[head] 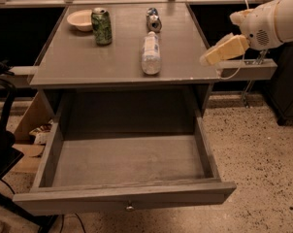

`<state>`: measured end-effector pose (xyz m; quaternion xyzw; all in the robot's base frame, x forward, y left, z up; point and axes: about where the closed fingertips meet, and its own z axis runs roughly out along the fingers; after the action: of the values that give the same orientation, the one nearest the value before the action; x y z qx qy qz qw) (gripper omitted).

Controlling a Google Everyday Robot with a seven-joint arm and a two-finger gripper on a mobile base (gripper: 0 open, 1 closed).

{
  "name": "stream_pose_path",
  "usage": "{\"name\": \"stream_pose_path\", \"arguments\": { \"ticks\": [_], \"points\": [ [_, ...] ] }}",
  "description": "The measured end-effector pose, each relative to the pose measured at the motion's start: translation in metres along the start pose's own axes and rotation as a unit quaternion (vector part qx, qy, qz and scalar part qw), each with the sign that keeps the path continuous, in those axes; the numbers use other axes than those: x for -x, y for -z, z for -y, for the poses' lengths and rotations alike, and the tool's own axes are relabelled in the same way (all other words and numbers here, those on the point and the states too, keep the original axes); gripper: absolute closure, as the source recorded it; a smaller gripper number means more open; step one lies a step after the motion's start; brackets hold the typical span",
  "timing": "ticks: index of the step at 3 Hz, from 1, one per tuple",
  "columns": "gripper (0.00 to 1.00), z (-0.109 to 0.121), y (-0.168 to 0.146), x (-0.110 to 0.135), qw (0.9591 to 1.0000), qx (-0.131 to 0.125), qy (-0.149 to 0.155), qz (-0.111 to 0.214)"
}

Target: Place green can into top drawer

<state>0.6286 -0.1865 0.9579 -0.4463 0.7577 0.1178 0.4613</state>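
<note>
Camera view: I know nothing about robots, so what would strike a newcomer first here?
The wide grey wooden drawer gapes open below the grey table, its small round knob facing the camera. Off the table's right edge hovers the robot's cream-coloured pincer. At the back left of the tabletop a small green drink can stands upright beside a pale bowl.
</note>
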Motion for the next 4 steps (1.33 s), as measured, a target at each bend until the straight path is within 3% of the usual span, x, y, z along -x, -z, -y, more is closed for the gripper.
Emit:
{"name": "stream_pose_path", "arguments": {
  "ticks": [1, 2, 3, 4],
  "points": [
    [0.0, 0.002, -0.006, 0.005, 0.9999, 0.003, 0.004, 0.013],
    [0.0, 0.013, -0.048, 0.049, 0.9948, 0.017, 0.016, 0.099],
    [0.0, 0.032, -0.133, 0.104, 0.975, 0.067, 0.008, 0.212],
    [0.0, 0.032, -0.169, 0.154, 0.9689, 0.077, -0.002, 0.235]
  ]
}}
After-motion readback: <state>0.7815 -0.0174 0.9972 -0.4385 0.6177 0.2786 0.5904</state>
